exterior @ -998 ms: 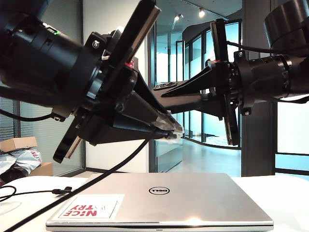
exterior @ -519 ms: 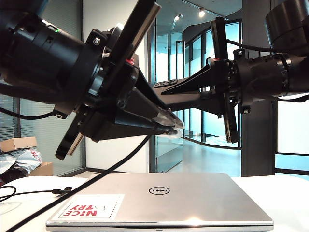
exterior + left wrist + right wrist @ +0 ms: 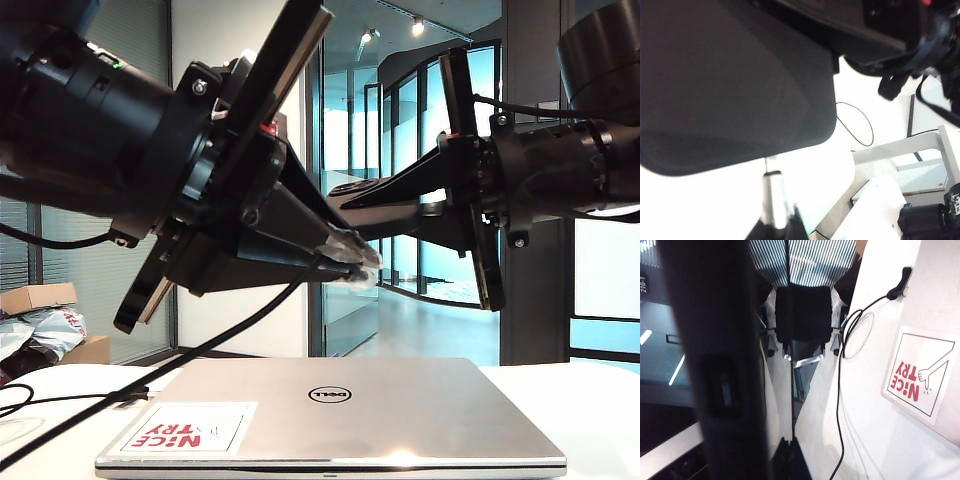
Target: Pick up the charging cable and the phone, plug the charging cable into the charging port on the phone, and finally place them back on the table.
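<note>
Main risk: plug tip missing the port. From the exterior view, plug end of the charging cable [image 3: 362,270] sits just below the near end of the phone [image 3: 385,195], not clearly in line with it; whether touching cannot be told. Pushing now would probably scrape the tip along the phone's edge or bend it. Second risk: the cord trailing down from the left gripper to the table [image 3: 600,400] past the Dell laptop [image 3: 330,415]; a snag on the laptop's corner could tug the plug sideways in the clamp. Third: the phone held by one end only, so a hard push might pivot it in the fingers.

Left gripper [image 3: 350,262] above the laptop, angled down toward its middle, fingers closed tight on the cable just behind the plug. In the left wrist view, silver plug shaft [image 3: 771,197] pinched at the fingertips, phone's dark slab [image 3: 735,80] looming close over it.

Right gripper [image 3: 425,200] above the laptop just right of its middle, reaching level toward the left gripper, clamped on the phone. Right wrist view partly filled by the phone's edge [image 3: 725,365], with the laptop's red-and-white sticker [image 3: 917,372] below.
</note>
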Tool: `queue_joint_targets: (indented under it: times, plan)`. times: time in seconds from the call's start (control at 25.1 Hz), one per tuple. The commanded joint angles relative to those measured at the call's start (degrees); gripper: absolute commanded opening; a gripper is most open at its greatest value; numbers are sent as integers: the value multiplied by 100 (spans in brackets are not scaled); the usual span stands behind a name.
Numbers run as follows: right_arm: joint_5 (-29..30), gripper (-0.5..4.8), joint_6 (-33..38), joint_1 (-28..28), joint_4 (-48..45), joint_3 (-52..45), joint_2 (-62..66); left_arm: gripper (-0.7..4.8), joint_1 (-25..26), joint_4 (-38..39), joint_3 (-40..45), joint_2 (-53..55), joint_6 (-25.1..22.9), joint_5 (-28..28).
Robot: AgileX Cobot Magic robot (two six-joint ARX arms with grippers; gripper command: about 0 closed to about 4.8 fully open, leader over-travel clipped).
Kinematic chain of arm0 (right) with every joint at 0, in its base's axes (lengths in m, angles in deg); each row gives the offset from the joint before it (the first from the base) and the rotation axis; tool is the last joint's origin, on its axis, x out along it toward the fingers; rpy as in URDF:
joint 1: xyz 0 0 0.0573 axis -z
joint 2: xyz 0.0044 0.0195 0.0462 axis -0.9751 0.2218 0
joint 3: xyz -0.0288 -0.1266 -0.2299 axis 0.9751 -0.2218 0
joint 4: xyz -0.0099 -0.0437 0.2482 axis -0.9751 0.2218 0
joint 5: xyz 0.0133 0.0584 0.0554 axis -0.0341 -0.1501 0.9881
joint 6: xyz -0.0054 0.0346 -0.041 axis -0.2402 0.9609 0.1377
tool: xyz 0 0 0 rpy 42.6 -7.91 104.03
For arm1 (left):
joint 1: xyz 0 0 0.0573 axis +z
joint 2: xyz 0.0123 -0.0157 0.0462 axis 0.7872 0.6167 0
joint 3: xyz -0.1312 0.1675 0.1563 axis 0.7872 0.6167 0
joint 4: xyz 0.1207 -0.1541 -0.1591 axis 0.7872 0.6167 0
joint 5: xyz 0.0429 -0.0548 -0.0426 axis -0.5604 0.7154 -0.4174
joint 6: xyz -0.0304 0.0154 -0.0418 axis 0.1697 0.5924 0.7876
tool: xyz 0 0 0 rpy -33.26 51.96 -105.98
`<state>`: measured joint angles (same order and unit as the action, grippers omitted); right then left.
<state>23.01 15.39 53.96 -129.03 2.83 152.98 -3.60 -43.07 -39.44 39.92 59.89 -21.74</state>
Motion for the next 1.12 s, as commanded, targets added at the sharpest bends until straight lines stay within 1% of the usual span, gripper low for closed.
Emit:
queue_joint_targets:
  times: [0.04,0.24,0.48,0.6,0.68,1.12]
  plan:
    - [63,-6,109,-13,-450,0,-52,-6,9,-225,-24,-17,-31,-68]
    - [24,-6,258,-4,-634,-2,-52,-6,9,-205,-24,-17,-31,-68]
    - [-63,-6,313,107,-647,-15,-52,-6,7,-208,-24,-17,-31,-68]
    - [-116,-6,442,133,-833,-17,-52,-6,7,-205,-24,-17,-31,-68]
    - [-81,-6,584,138,-929,-17,-50,-6,7,-208,-24,-17,-31,-68]
    - [50,-6,579,138,-883,-107,-50,-6,7,-210,-24,-17,-31,-68]
